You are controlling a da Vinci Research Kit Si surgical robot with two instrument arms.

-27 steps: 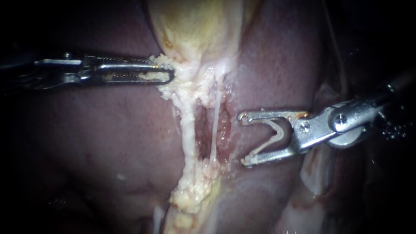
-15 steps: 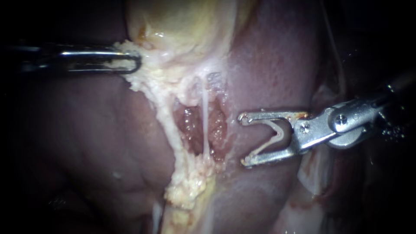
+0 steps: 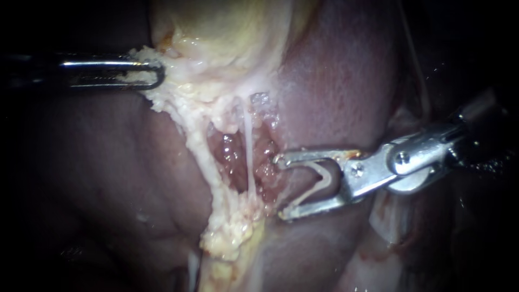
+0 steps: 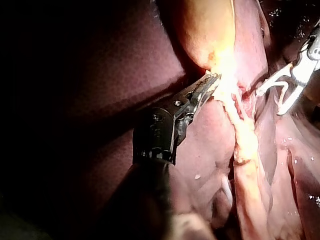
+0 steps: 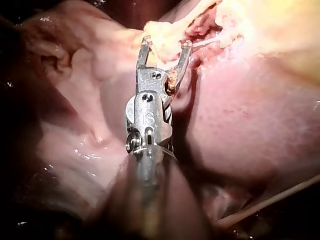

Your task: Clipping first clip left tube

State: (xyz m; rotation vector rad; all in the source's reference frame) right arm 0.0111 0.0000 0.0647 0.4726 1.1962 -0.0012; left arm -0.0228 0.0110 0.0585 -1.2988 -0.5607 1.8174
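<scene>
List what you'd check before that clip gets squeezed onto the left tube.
1. Left instrument holds the fatty tissue: ok, jaws shut on it and the tissue is pulled taut.
2. Clip loaded: ok, it sits spread wide between the right instrument jaws.
3. Left tube inside the clip: not ok, the tips stop short of it.
4. Right tube out of the clip: ok, but it lies just ahead of the tips, between them and the left tube.
5. Tips clear of the liver behind: cannot tell.
</scene>
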